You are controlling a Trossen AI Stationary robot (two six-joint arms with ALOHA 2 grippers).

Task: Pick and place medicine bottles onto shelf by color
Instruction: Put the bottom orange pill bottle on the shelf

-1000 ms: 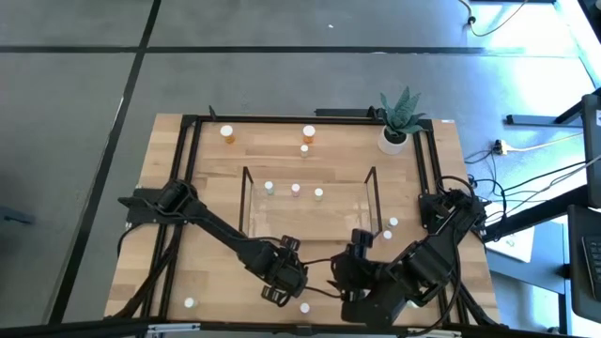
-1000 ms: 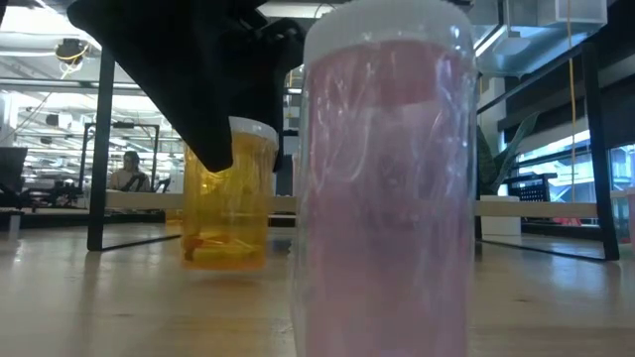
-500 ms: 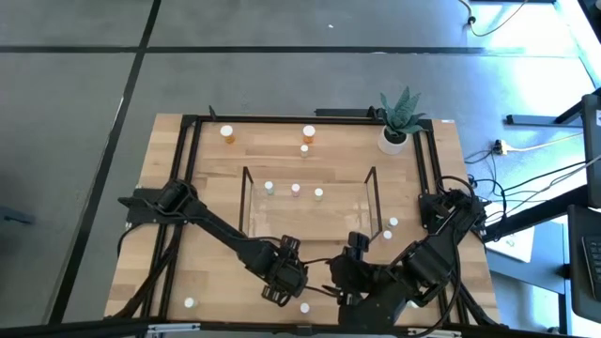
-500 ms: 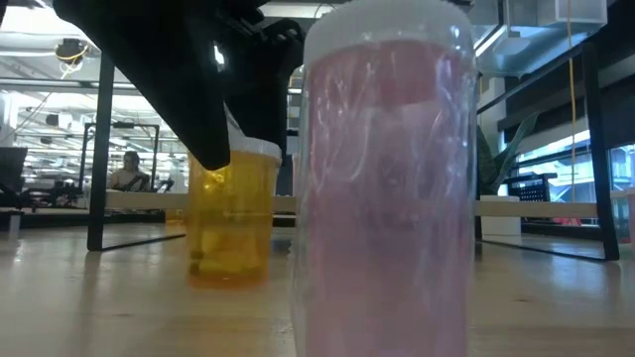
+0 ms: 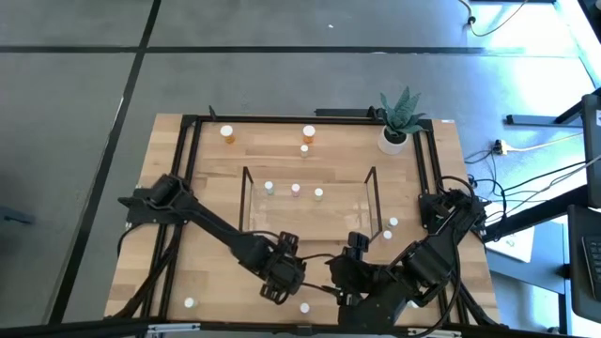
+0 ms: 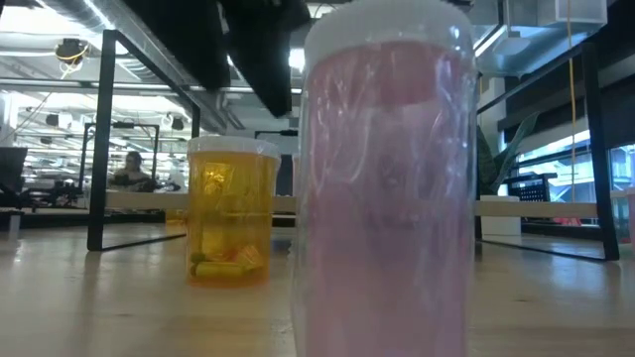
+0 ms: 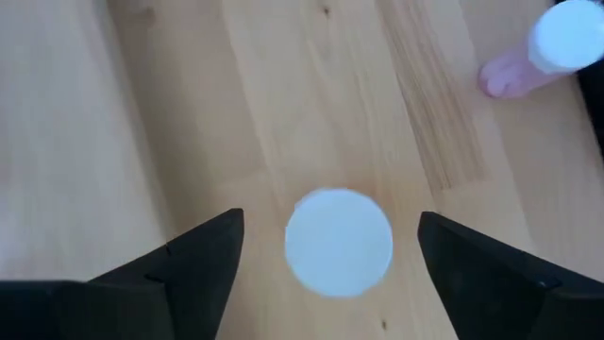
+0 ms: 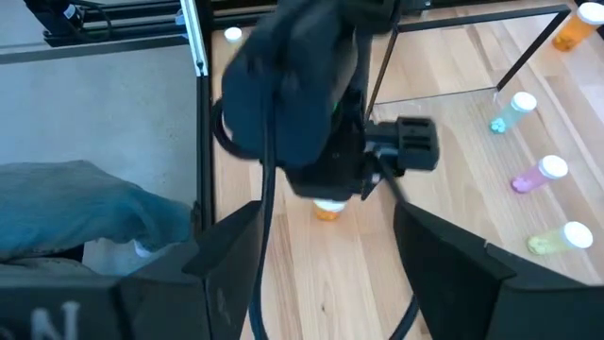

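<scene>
An orange medicine bottle [image 6: 231, 213] with a white cap [image 7: 340, 241] stands on its base on the table near the front edge. My left gripper [image 7: 330, 227] hovers just above it, open, one finger on each side of the cap without touching. A pinkish bottle [image 6: 387, 178] stands close by [image 7: 543, 52]. My right gripper [image 5: 349, 282] hangs open and higher up to the right, holding nothing. The clear shelf [image 5: 246, 202] sits mid-table with three bottles inside: bluish-green [image 8: 510, 111], pink [image 8: 538, 175] and yellowish [image 8: 557, 239].
Two orange bottles [image 5: 227, 134] [image 5: 308, 134] and a small one [image 5: 304, 148] stand near the far edge, beside a potted plant [image 5: 399, 122]. Two bottles [image 5: 390, 228] stand right of the shelf, another [image 5: 190, 303] at the near left. Black rails [image 5: 183, 188] border the table.
My left gripper has opened and risen, letting go of the orange bottle. The bottle, earlier tilted slightly off the wood, now stands upright on the table on its own.
</scene>
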